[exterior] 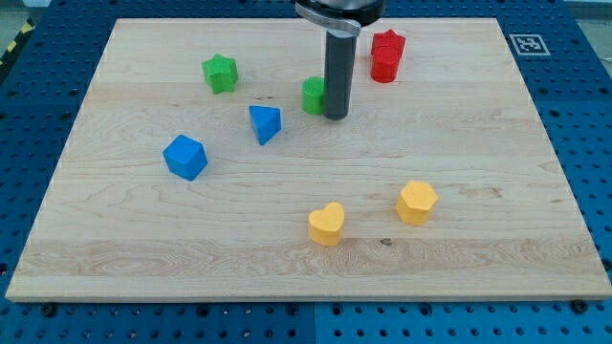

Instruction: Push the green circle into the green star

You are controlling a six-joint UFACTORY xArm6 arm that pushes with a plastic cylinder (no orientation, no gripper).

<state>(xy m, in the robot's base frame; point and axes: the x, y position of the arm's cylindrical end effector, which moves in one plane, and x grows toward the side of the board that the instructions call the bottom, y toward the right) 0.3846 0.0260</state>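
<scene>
The green circle stands on the wooden board just above the middle. My tip is right beside it on the view's right, touching or nearly touching; the rod hides the circle's right edge. The green star sits to the view's left of the circle and slightly higher, well apart from it.
A blue triangle lies below and left of the green circle, between it and a blue cube. A red block stands at the top right of the rod. A yellow heart and a yellow hexagon lie lower down.
</scene>
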